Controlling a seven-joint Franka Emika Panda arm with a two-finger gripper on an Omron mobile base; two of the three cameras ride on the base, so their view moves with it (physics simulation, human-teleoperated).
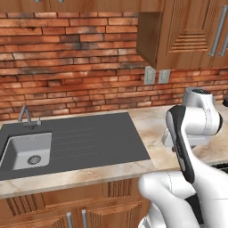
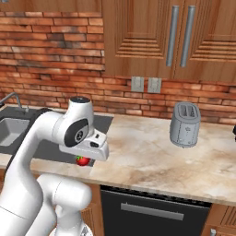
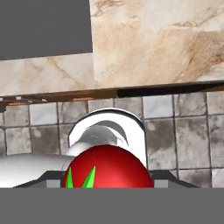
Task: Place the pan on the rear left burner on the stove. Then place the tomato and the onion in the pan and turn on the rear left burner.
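On the left, one dark grey sink counter (image 1: 89, 138) with one steel basin (image 1: 27, 151) and one tap (image 1: 23, 113) is noted, set in a beige marble worktop (image 2: 147, 152).

One small shiny red tomato with a green top (image 2: 82, 160) is seen in the right base view directly beneath the two-finger gripper (image 2: 85, 154), above the worktop's front edge. In the hand view it sits between the two fingers, at the bottom of the view. The tomato is judged to be held and lifted, though the fingertips are hidden, so the jaw opening cannot be told.

The tomato is judged light, smooth, rather slippery and bruisable. A gentle hold across its widest girth is advised.

To the right, one grey metal toaster (image 2: 185, 123) and two wall sockets (image 2: 145, 85) are counted.
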